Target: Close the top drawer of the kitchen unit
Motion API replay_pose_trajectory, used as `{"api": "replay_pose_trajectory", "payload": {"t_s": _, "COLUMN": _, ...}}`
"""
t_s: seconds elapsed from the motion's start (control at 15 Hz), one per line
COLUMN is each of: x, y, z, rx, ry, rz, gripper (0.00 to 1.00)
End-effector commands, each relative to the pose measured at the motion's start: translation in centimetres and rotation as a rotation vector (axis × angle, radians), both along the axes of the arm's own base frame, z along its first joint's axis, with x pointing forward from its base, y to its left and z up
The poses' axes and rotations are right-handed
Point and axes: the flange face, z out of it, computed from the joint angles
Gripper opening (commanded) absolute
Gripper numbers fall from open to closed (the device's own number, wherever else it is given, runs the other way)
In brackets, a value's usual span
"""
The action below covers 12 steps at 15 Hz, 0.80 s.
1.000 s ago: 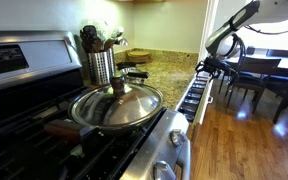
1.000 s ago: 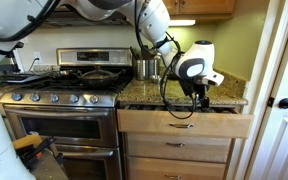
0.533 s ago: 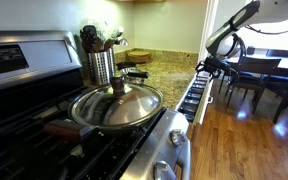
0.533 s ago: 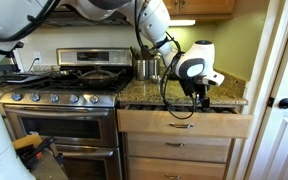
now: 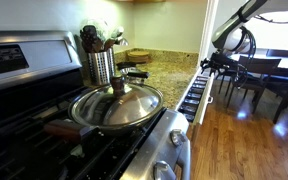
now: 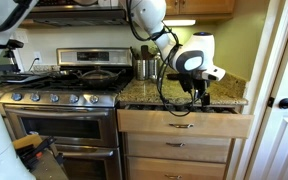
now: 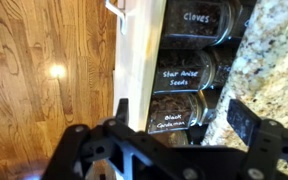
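The top drawer (image 5: 195,93) of the kitchen unit (image 6: 184,150) stands partly pulled out under the speckled granite top (image 5: 169,72). In an exterior view its light-wood front (image 6: 182,122) has a small handle. The wrist view shows the drawer's front board (image 7: 139,60) from above and labelled spice jars (image 7: 184,75) lying in a row behind it. My gripper (image 7: 164,130) hangs just above the drawer's front edge, open and empty, its fingers spread over the board and the jars. It shows in both exterior views (image 5: 213,65) (image 6: 202,94).
A stainless stove (image 6: 59,110) with a lidded pan (image 5: 116,106) stands beside the unit. A utensil canister (image 5: 100,66) sits on the granite. A dining table and chairs (image 5: 269,78) stand on the wood floor beyond. A door with a dark handle (image 6: 282,103) is close to the unit.
The arm has lifted and shifted a little, and the gripper sits slightly higher over the drawer. The drawer has not visibly moved.
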Motion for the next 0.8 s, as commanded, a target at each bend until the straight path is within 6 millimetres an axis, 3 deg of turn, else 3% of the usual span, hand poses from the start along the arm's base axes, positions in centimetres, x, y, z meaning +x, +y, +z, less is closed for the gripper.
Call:
{"api": "replay_pose_trajectory", "payload": {"t_s": 0.0, "x": -3.4, "y": -0.3, "z": -1.4, "rx": 0.025, "ry": 0.053, "rz": -0.031, "gripper": 1.00}}
{"api": "replay_pose_trajectory", "payload": {"t_s": 0.13, "x": -4.0, "y": -0.8, "z": -3.7, "rx": 0.030, "ry": 0.088, "rz": -0.060, "gripper": 1.00}}
{"api": "replay_pose_trajectory", "payload": {"t_s": 0.33, "x": -5.1, "y": -1.1, "z": -5.5, "rx": 0.034, "ry": 0.139, "rz": -0.080, "gripper": 1.00}}
{"api": "replay_pose_trajectory", "payload": {"t_s": 0.4, "x": -5.4, "y": -1.3, "z": -5.9, "rx": 0.036, "ry": 0.147, "rz": -0.085, "gripper": 0.79}}
{"api": "replay_pose_trajectory", "payload": {"t_s": 0.73, "x": -4.8, "y": -1.1, "z": -5.0, "rx": 0.053, "ry": 0.106, "rz": -0.101, "gripper": 0.49}}
